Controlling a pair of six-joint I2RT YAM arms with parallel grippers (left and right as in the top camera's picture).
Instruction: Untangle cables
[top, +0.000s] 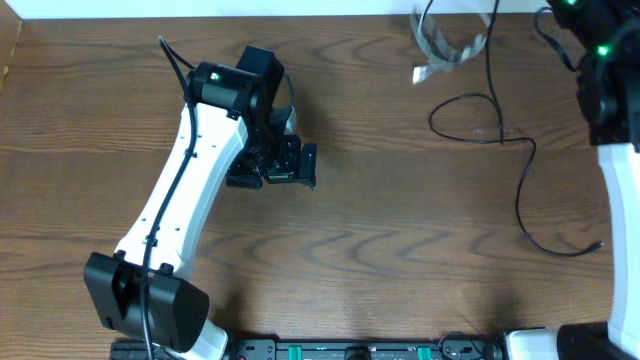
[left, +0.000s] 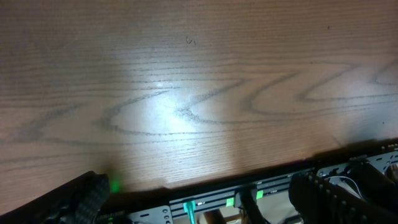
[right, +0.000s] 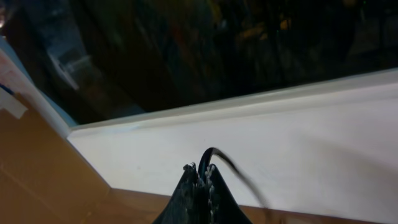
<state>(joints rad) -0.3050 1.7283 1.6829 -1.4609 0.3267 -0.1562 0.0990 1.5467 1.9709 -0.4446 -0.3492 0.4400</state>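
Overhead, left gripper (top: 285, 165) spread wide above bare wooden table (top: 350, 250), mid-left. Right gripper (right: 202, 169) pinched shut on black cable (top: 521, 185), looped along table's right side; white cable (top: 432, 50) coiled at far edge.

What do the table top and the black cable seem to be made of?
The table top: wood or wood-look laminate, brown, slightly glossy; grain lines show and light reflects. The black cable: probably rubber or plastic jacket, matte; it bends in soft loops.

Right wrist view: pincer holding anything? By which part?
The right pincer is shut on a black cable, pinched at the very tip. No plug shows there; where along its length cannot be told. The left pincer is open, empty.
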